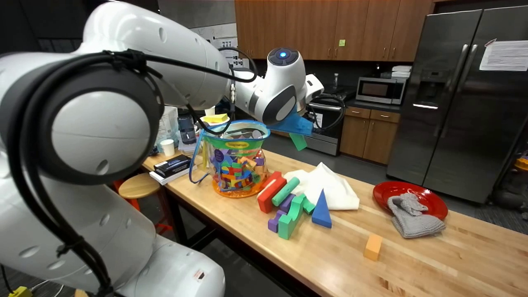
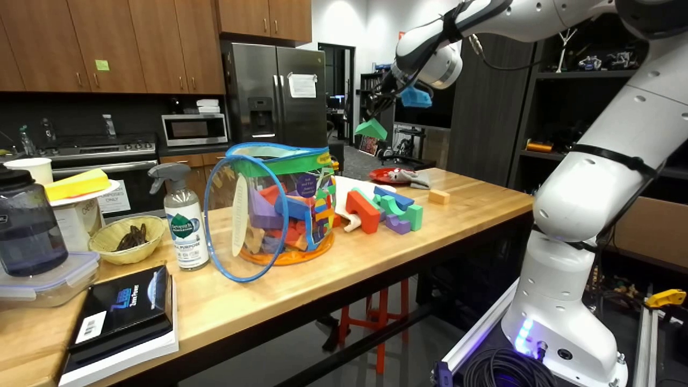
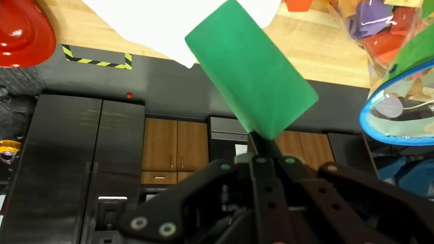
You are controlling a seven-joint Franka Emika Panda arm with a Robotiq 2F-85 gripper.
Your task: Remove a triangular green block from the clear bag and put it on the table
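Observation:
My gripper (image 2: 373,112) is shut on a triangular green block (image 2: 372,129) and holds it in the air above the table (image 2: 344,263). The block also shows in an exterior view (image 1: 298,141), where the arm hides the gripper's fingers. In the wrist view the block's wide green face (image 3: 251,67) sits at the fingertips (image 3: 262,140). The clear bag (image 2: 295,167) stands upright and open on the table, full of coloured blocks. Its blue rim shows at the right of the wrist view (image 3: 365,118). The block is outside the bag, apart from it.
Loose blocks lie beside the bag, among them a green arch (image 1: 291,216), a blue wedge (image 1: 321,212) and a red block (image 1: 271,194). A white cloth (image 1: 336,187) lies behind them. Farther along are an orange block (image 1: 373,246) and a red bowl (image 1: 381,190) with grey cloth.

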